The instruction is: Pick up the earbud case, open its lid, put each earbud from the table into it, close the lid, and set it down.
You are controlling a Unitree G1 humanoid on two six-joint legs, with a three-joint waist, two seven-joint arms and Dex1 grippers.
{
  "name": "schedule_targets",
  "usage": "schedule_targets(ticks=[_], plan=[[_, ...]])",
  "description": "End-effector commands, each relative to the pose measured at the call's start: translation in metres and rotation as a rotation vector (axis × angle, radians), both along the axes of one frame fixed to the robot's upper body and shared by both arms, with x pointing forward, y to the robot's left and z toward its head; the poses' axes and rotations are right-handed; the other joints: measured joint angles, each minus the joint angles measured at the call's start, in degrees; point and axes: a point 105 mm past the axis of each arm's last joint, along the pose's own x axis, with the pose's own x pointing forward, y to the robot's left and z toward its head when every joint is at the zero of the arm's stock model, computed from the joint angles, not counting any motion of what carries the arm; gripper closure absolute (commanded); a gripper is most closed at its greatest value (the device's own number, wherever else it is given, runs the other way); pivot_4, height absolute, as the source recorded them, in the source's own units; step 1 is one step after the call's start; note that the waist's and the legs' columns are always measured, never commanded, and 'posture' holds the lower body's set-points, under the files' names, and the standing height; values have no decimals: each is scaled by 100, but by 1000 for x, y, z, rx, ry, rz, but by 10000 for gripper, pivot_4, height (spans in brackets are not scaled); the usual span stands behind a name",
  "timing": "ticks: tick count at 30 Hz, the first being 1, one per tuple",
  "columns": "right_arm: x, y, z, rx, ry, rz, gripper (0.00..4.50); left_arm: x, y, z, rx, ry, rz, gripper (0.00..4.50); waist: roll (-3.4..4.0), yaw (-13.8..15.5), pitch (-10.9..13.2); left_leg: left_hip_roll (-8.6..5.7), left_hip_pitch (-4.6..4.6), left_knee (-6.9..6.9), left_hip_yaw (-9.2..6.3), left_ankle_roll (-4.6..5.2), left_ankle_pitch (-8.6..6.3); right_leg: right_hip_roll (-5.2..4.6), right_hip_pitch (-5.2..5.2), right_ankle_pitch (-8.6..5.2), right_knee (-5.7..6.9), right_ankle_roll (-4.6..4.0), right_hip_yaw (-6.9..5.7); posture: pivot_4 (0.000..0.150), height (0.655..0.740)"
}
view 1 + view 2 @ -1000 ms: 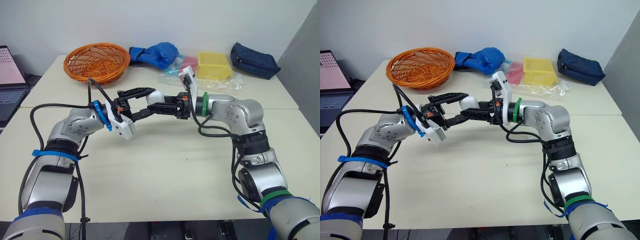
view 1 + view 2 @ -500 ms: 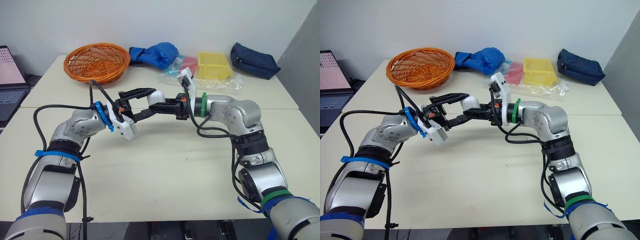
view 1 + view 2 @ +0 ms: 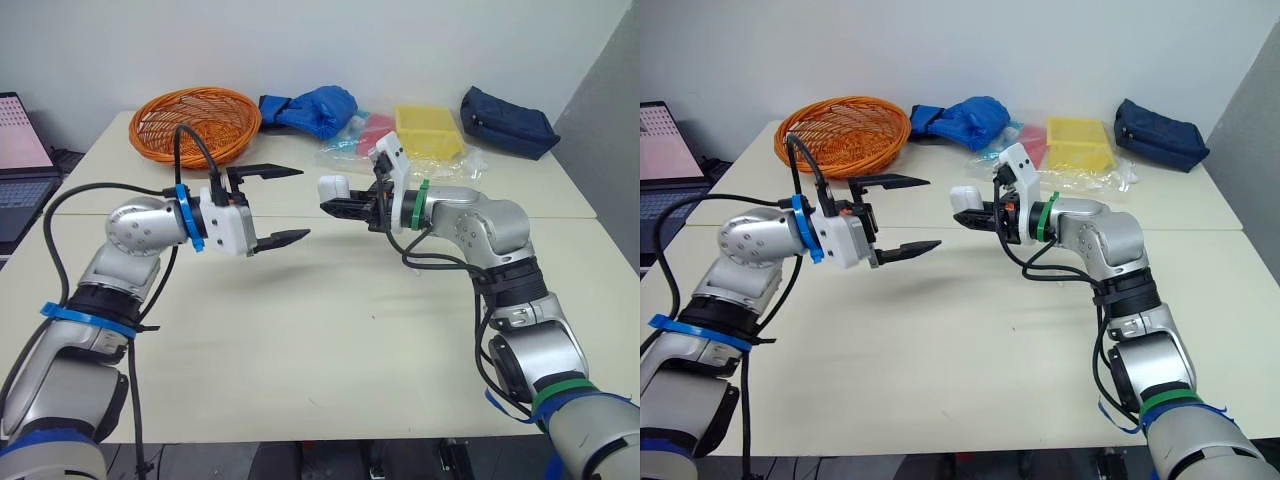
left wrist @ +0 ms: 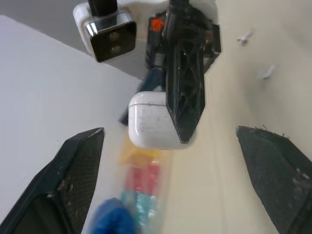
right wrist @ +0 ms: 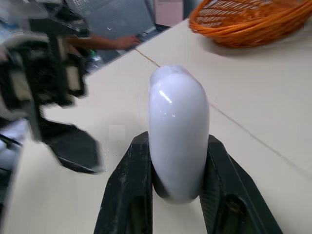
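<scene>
Over the cream table (image 3: 330,320), right hand (image 3: 338,200) clamps the earbud case (image 3: 333,187); left hand (image 3: 302,203) gapes wide nearby

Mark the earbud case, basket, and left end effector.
earbud case (image 3: 333,188), left eye view, middle of its white shell.
basket (image 3: 875,150), right eye view, front wall.
left end effector (image 3: 304,202), left eye view, midway between fingertips.

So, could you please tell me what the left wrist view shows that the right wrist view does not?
The left wrist view gives the earbud case's broad face, lid shut, and the left gripper open wide. The right wrist view gives the case's narrow edge and the orange basket beyond. Both share the case clamped in the right gripper, above the table.
</scene>
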Motion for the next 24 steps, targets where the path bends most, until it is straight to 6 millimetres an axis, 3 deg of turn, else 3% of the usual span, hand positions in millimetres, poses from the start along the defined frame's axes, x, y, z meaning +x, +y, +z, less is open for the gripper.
schedule_targets(ticks=[1,4,7,9,15,24], plan=[[1,0,4,-76,-159,22,36789,10,2,33,-103,221,71,0,0,-2,0,1,-1,8,-2,0,0,4,0,0,6,1,1,1500,7400],[0,3,0,-162,-252,36,36789,18,1,27,58,544,176,0,-3,-2,2,-2,-6,37,-21,0,0,12,2,-15,33,25,-7,1500,7400],[-2,8,-3,-195,-289,55,36789,10,-3,20,164,706,182,0,0,-9,2,-4,3,38,-26,1,1,16,4,-17,38,28,-4,1500,7400],[-4,11,-4,-204,-303,70,36789,10,-8,23,145,771,170,3893,2,-9,3,-2,12,37,-26,1,1,16,8,-19,43,25,-4,1500,7400],[-9,17,-8,-234,-319,96,36789,27,-13,18,262,724,239,22083,2,-3,3,3,6,37,-42,2,1,24,4,-13,47,1,-14,1500,7400],[-16,20,-11,-253,-328,119,36789,35,-27,23,277,672,192,22083,3,-5,3,1,0,36,-38,2,1,18,1,-9,43,-7,-10,1500,7400]])
